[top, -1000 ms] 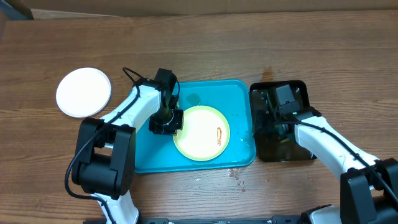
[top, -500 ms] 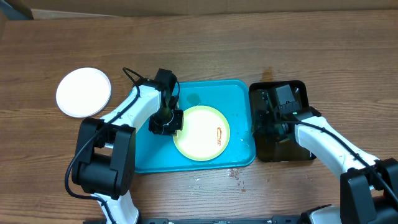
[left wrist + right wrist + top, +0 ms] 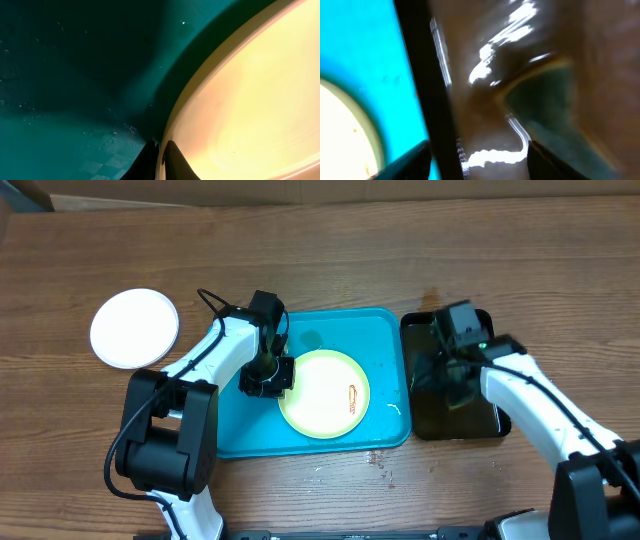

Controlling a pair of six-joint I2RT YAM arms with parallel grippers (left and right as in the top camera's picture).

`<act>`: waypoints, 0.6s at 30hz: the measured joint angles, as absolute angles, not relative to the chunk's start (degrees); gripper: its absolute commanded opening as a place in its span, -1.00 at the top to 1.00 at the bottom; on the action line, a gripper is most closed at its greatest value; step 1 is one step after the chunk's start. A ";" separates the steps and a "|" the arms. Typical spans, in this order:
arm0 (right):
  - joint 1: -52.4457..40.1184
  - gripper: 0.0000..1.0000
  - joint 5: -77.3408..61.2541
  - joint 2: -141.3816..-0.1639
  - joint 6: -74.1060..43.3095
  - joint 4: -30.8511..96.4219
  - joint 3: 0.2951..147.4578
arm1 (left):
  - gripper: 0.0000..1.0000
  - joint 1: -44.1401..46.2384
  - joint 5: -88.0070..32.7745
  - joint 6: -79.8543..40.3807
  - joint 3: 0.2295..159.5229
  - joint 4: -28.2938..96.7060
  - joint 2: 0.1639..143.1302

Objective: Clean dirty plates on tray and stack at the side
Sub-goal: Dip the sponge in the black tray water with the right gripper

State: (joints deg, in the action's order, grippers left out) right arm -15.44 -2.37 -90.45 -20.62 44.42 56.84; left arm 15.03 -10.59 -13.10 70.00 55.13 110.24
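Note:
One pale yellow-green plate (image 3: 323, 393) with a reddish-brown smear (image 3: 355, 393) lies on the turquoise tray (image 3: 335, 328). My left gripper (image 3: 268, 375) is shut on that plate's left rim. In the left wrist view its dark fingertips (image 3: 175, 160) pinch the plate's (image 3: 250, 100) edge just above the tray floor (image 3: 60, 75). My right gripper (image 3: 447, 375) hangs open over the black tray (image 3: 485, 425). In the blurred right wrist view the right gripper (image 3: 477, 160) holds nothing, with brown liquid below it.
A white plate (image 3: 134, 328) sits on the wooden table left of the turquoise tray. In the black tray's liquid lies a dark green shape (image 3: 555, 100). The black tray's rim (image 3: 427, 90) runs beside the turquoise tray (image 3: 360, 50). Drips mark the table (image 3: 378, 460).
My right gripper has opened and its wrist has swung toward the far end of the black tray. The left gripper and the yellow-green plate have stayed still.

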 measured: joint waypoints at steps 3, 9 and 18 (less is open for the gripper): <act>-14.66 -0.33 3.18 -90.39 -20.14 47.70 57.69 | 0.81 15.03 -10.59 -13.10 70.00 55.13 110.24; -13.52 -0.34 8.62 -90.39 -19.44 42.48 52.56 | 0.81 15.03 -10.46 -13.10 70.00 55.11 110.24; -13.15 0.87 10.35 -90.39 -19.20 39.57 47.44 | 0.81 15.03 -10.44 -13.08 69.97 55.20 110.24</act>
